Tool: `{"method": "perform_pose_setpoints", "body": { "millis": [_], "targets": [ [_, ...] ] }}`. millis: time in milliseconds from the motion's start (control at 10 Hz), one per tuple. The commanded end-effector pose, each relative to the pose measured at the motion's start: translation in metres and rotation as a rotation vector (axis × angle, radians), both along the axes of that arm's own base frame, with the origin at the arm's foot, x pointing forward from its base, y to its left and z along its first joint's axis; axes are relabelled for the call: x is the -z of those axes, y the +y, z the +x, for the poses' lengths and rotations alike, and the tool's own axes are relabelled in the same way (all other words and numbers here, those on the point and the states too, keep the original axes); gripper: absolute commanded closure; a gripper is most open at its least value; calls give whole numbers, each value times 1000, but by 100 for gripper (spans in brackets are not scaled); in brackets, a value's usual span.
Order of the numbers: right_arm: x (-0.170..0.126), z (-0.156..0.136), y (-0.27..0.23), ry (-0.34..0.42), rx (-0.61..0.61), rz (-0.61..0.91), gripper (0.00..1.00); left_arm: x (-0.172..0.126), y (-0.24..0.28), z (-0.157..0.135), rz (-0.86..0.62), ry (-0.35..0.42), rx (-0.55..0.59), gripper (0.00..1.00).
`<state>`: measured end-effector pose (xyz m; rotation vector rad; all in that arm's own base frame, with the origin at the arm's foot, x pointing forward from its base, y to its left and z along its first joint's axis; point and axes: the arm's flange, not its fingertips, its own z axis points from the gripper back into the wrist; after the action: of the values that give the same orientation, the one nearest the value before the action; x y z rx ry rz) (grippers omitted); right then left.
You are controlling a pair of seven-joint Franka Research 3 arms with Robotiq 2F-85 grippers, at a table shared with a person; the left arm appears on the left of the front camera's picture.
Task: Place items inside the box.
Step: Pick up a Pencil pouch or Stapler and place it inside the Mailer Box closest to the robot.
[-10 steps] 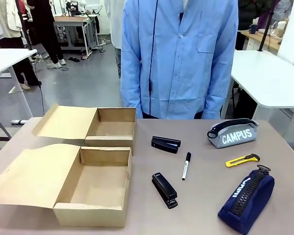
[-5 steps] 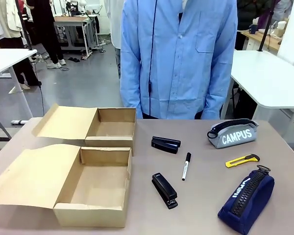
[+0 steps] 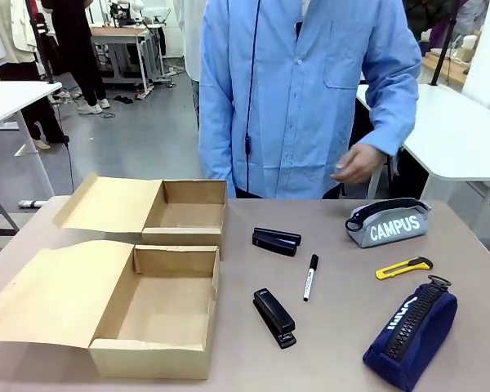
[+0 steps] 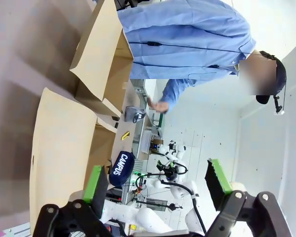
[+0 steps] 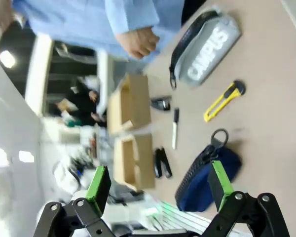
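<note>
The box [image 3: 155,314] lies open at the near left of the table, its flap lid [image 3: 57,290] spread to the left and nothing inside. One black stapler [image 3: 275,240] rests mid-table, another [image 3: 274,317] nearer me. The marker pen [image 3: 310,277] lies between them. A navy zip pouch [image 3: 411,331] sits at the near right. My left gripper [image 4: 155,180] is open short of the flap [image 4: 64,148]. My right gripper [image 5: 159,182] is open on the near side of the navy pouch [image 5: 207,173], with the marker [image 5: 175,128] and staplers [image 5: 160,162] beyond.
A smaller open cardboard box [image 3: 184,212] stands behind the larger one. A grey CAMPUS pouch [image 3: 388,222] and a yellow utility knife [image 3: 403,267] lie at the right. The person in a blue shirt stands at the far edge, one hand [image 3: 357,163] held above the grey pouch.
The person's hand on the picture's right has swung out from the side to above the grey pouch. Nothing on the table has moved.
</note>
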<state>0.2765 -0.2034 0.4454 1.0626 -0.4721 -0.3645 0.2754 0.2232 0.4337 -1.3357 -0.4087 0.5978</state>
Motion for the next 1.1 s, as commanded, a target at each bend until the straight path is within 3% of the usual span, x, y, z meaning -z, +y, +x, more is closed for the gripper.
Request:
{"method": "perform_pose_setpoints", "body": {
  "millis": [0, 100, 200, 300, 500, 600, 800, 1000],
  "targets": [
    [-6, -7, 64, -63, -212, -212, 0, 0, 1, -4, 7, -22, 14, 0],
    [-7, -2, 48, -54, -173, -176, 0, 0, 1, -4, 7, -22, 14, 0],
    [1, -2, -3, -16, -154, 69, 0, 0, 1, -4, 7, -22, 14, 0],
    [12, -21, -38, -46, -128, 181, 0, 0, 1, -4, 7, -22, 14, 0],
    [38, -86, -101, -92, 76, 302, 0, 0, 1, -4, 7, -22, 14, 0],
    [50, -108, -112, -120, 118, 347, 0, 0, 1, -4, 7, -22, 14, 0],
    [67, -116, -116, -102, 140, 384, 0, 0, 1, -4, 7, -22, 14, 0],
    [66, -100, -111, -76, 121, 365, 0, 0, 1, -4, 7, -22, 14, 0]
  ]
}}
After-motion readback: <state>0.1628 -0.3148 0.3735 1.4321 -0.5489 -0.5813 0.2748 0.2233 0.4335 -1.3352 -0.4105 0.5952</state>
